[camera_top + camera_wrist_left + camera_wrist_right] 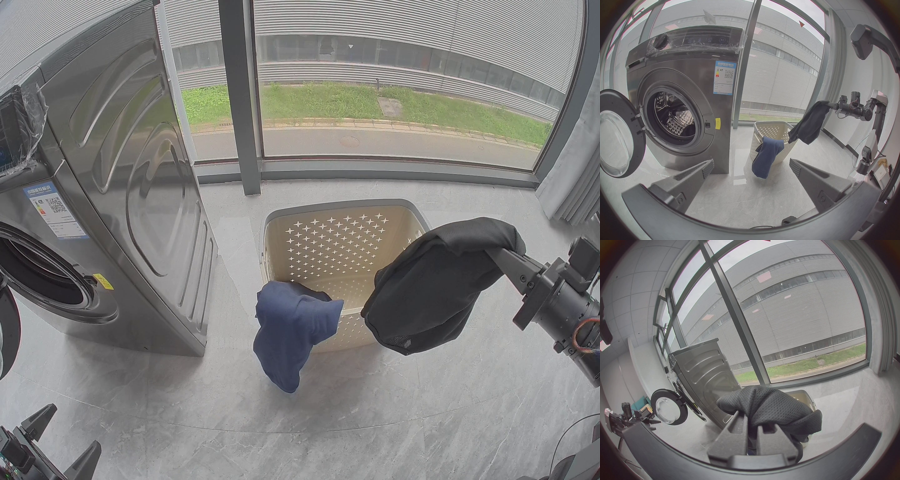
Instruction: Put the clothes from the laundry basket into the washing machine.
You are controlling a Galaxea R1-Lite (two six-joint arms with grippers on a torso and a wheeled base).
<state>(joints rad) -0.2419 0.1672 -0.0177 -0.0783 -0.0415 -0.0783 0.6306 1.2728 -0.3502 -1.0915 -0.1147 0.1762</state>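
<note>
A black garment (431,287) hangs just right of the cream laundry basket (344,204), pinched tight in the right gripper (753,427), whose two fingers are closed on a fold of the cloth. A blue garment (290,331) lies draped over the basket's front rim, hanging down outside toward the floor. Left of the basket stands the washing machine (144,187) with its round door (618,134) swung open, and the left gripper (751,162) sits low in front of it, spread wide and empty.

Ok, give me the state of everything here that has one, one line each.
washing machine door: swung open.
laundry basket: upright on the floor.
blue garment: draped over the basket's front rim, hanging outside.
black garment: hanging in the air from the right end effector.
right end effector: shut on the black garment.
left end effector: open, empty.
</note>
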